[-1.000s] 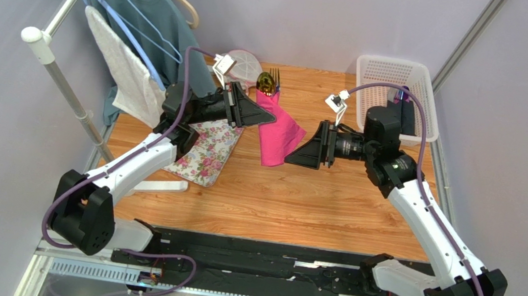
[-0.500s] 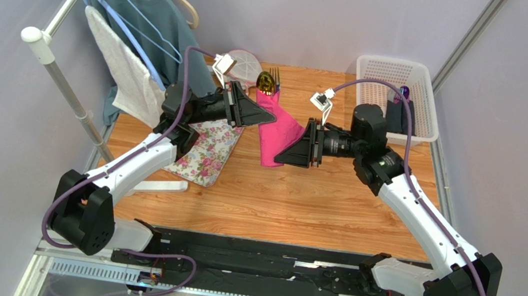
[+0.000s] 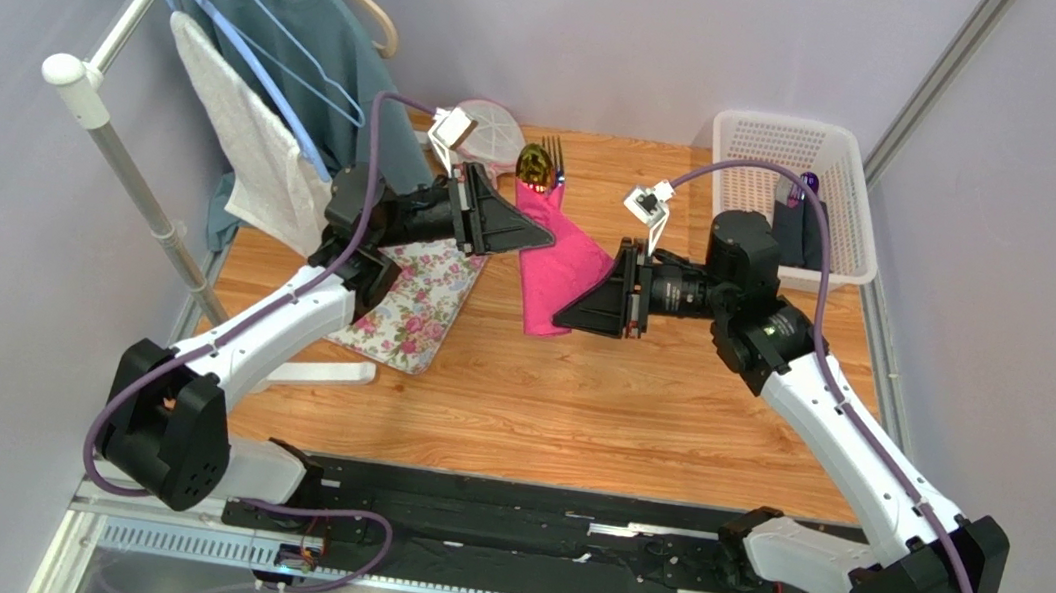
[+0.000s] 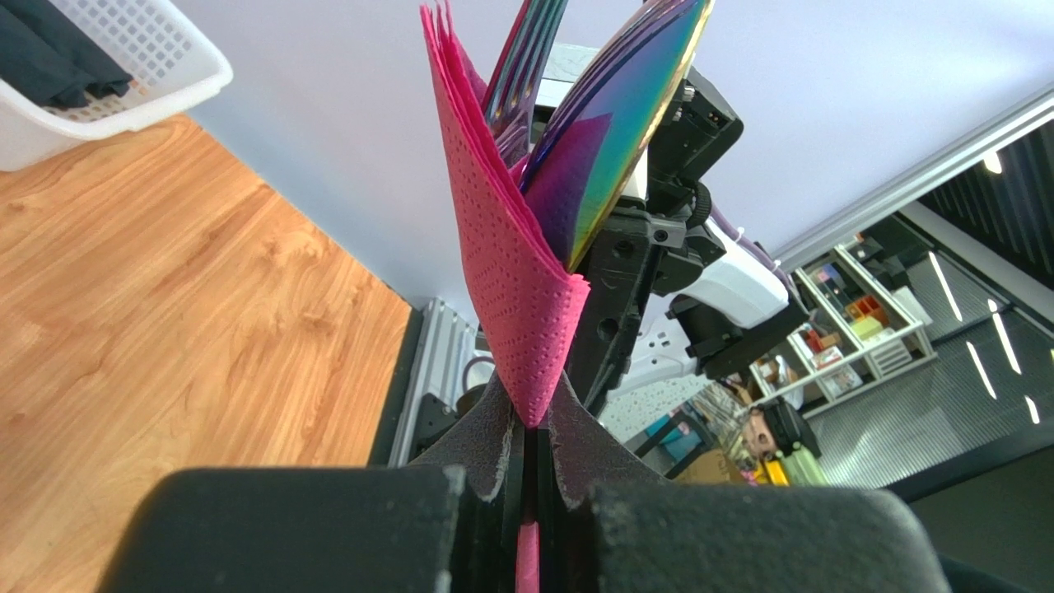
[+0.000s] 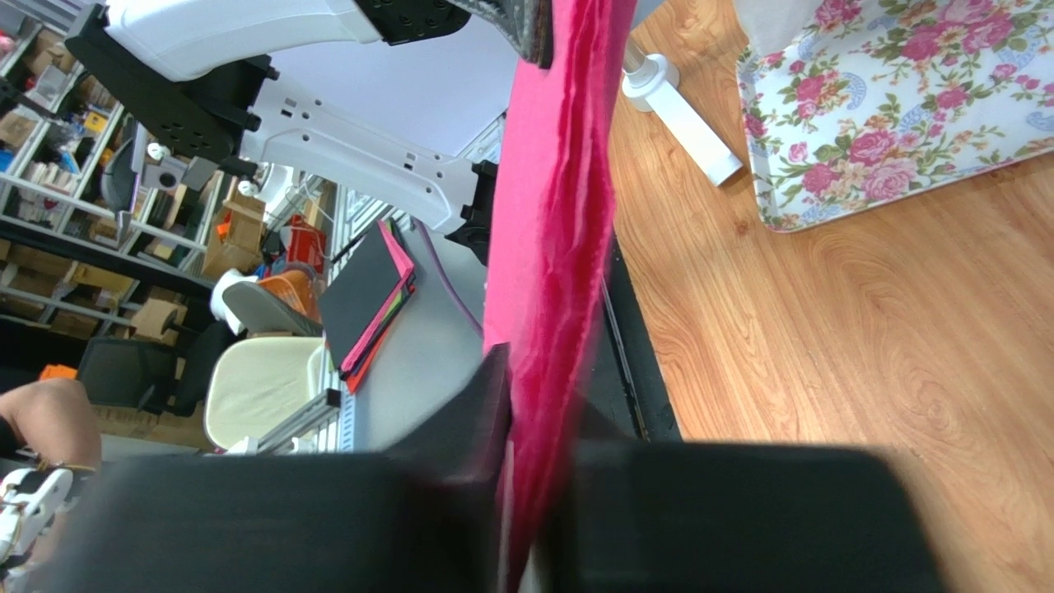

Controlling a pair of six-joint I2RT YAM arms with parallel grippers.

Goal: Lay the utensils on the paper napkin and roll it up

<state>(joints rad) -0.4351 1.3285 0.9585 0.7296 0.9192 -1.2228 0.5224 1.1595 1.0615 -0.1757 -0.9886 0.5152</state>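
The paper napkin [image 3: 558, 267] is folded lengthwise and held off the table, with the utensils tucked inside. The gold spoon bowl [image 3: 532, 164] and fork tines [image 3: 553, 147] stick out of its far end. My left gripper [image 3: 547, 239] is shut on the napkin's left edge. In the left wrist view the napkin [image 4: 514, 284] rises from that gripper [image 4: 532, 426], with the spoon [image 4: 619, 136] and fork [image 4: 526, 62] inside the fold. My right gripper [image 3: 560, 320] is shut on the napkin's near end. The right wrist view shows the napkin [image 5: 557, 222] pinched in that gripper [image 5: 538, 494].
A floral tray [image 3: 420, 306] lies on the table's left side. A white basket [image 3: 798, 123] with dark items stands at the back right. A rack with a teal garment and a white towel [image 3: 251, 142] stands at the left. A white round object [image 3: 487, 126] sits behind the napkin.
My right arm has moved left to the napkin's near end and its jaws have shut on it. The left gripper has kept its grip in place.
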